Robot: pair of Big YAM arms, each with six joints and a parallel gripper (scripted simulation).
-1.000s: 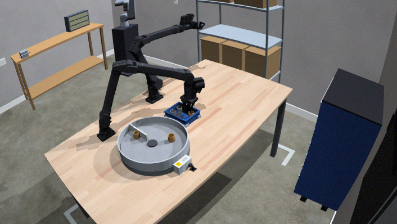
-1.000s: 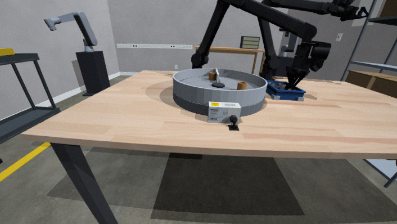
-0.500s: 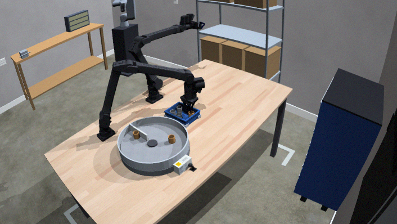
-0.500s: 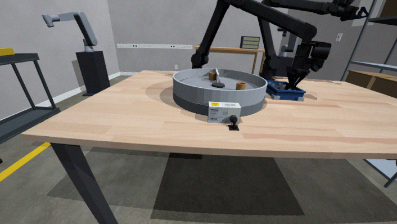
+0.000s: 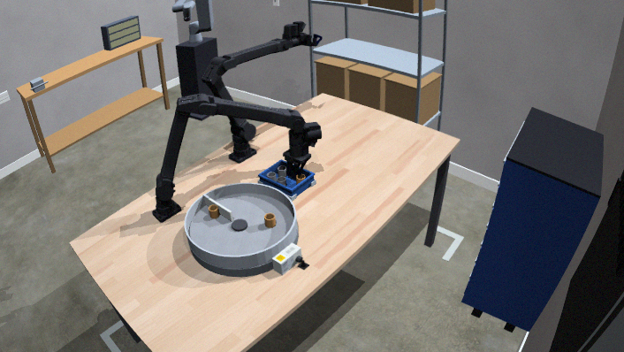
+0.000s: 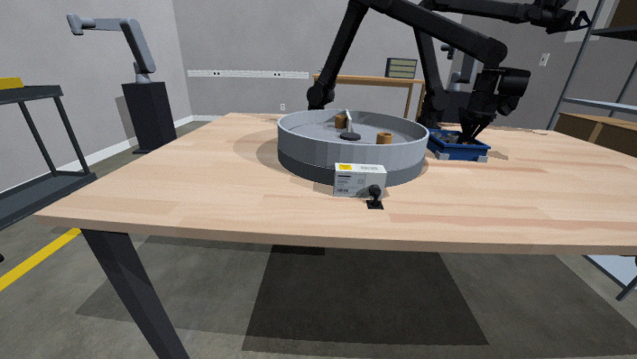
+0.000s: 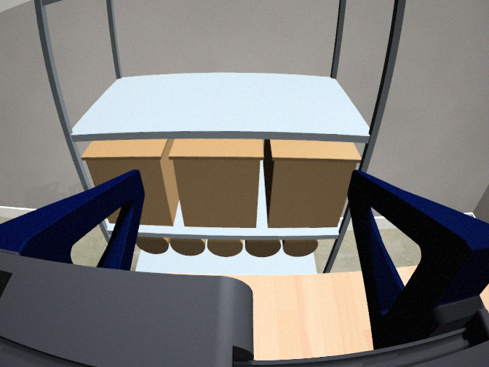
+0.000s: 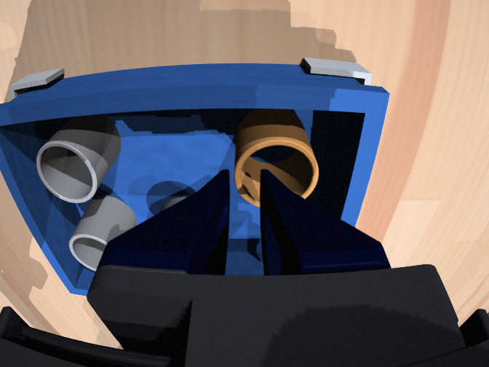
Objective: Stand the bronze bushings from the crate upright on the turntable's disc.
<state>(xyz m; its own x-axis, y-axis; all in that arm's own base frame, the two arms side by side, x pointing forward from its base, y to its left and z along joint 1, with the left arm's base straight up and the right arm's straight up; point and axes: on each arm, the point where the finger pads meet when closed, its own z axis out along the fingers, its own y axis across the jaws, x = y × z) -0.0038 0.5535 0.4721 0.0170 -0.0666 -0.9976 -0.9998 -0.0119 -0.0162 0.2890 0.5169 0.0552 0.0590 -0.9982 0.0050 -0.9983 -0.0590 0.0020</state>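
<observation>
The round grey walled turntable [image 5: 234, 262] [image 6: 311, 152] carries two upright bronze bushings [image 5: 270, 221] [image 6: 384, 139]; the rectangular blue plastic crate [image 5: 289, 191] [image 6: 465, 153] [image 8: 220, 96] holds one more to move, plus steel bushings [image 5: 271, 176] [image 8: 104, 142] that stay. Left gripper [image 5: 317, 40] [image 6: 585, 20] [image 7: 246, 171] spread; right gripper [image 5: 299, 173] [image 6: 469, 141] [image 8: 244, 170] slightly parted, gripping nothing.

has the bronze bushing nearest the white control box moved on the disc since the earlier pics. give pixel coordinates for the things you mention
Yes, slightly: in the top view the bronze bushing [image 5: 270, 223] [image 6: 383, 141] has shifted toward the white control box [image 5: 284, 261] [image 6: 351, 184], which has stayed put.
</observation>
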